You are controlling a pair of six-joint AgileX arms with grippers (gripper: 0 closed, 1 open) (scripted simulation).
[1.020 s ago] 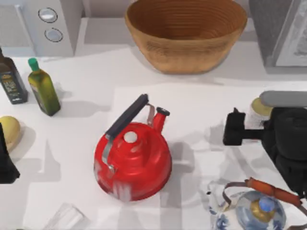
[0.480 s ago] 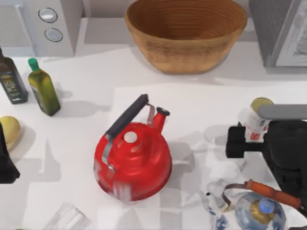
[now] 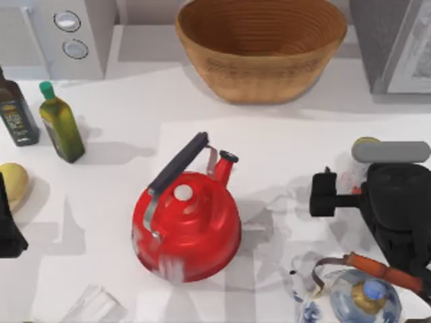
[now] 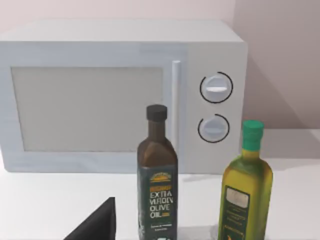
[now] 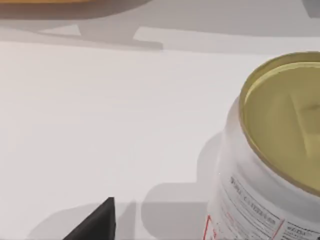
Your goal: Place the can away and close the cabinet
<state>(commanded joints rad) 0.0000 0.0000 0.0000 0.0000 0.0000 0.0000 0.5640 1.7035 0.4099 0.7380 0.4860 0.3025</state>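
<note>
Top view: the right gripper (image 3: 324, 195) of the AgileX pair lies at the table's right side, its black body pointing toward the table's centre. The can (image 3: 362, 147), white with a dull gold-yellow top, stands upright on the table (image 3: 121, 121) just behind the gripper, toward the back edge, largely covered by the arm's grey link; only a sliver of its top and side is visible. Right wrist view: the can (image 5: 270, 165) stands close beside the camera, with one dark finger tip (image 5: 95, 222) at the frame's edge, apart from the can. Whether the right gripper's fingers are spread or closed cannot be told; the can is not seen between them. The left gripper (image 3: 8, 229) sits parked at the table's left edge, and its finger spacing likewise cannot be told. Other items: a red kettle (image 3: 186, 225) at the centre, a wicker basket (image 3: 261, 47) at the back, a green oil bottle (image 3: 60, 124) and a dark oil bottle (image 3: 15, 111) at left, before a white microwave (image 4: 120, 90).
</note>
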